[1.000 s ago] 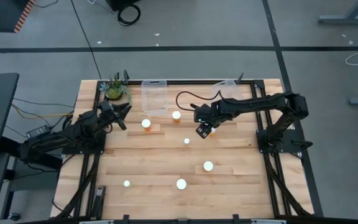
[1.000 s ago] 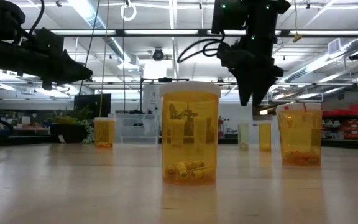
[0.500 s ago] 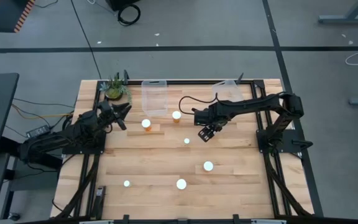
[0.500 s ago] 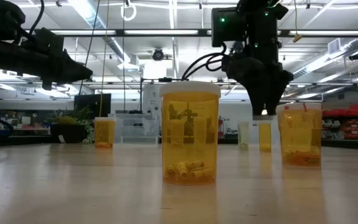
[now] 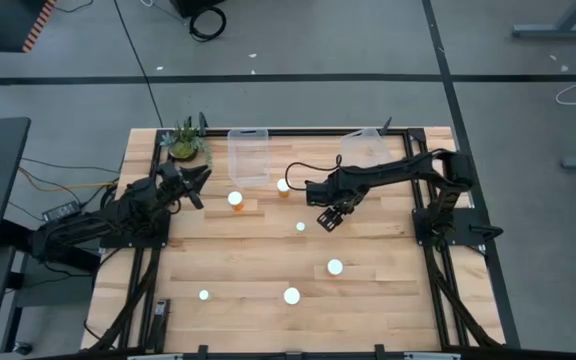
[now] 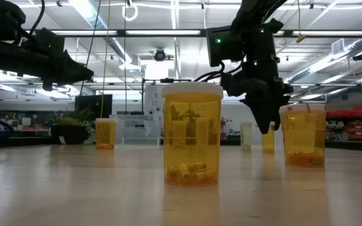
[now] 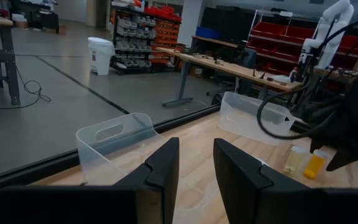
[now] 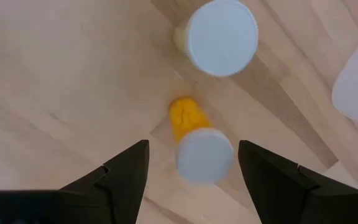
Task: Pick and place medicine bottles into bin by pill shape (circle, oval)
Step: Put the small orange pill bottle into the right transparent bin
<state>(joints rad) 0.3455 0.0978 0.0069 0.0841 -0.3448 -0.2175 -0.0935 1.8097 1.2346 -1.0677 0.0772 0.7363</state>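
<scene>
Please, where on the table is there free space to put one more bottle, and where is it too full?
The table has bare wood along its right side, between the bottle and the right edge, and on its left, below the left gripper. The back is crowded: two bins, a plant, bottles and the right gripper.

bottles [image 5: 292,295] scattered on table [image 5: 388,300], bins [image 5: 249,155] (two) behind
</scene>
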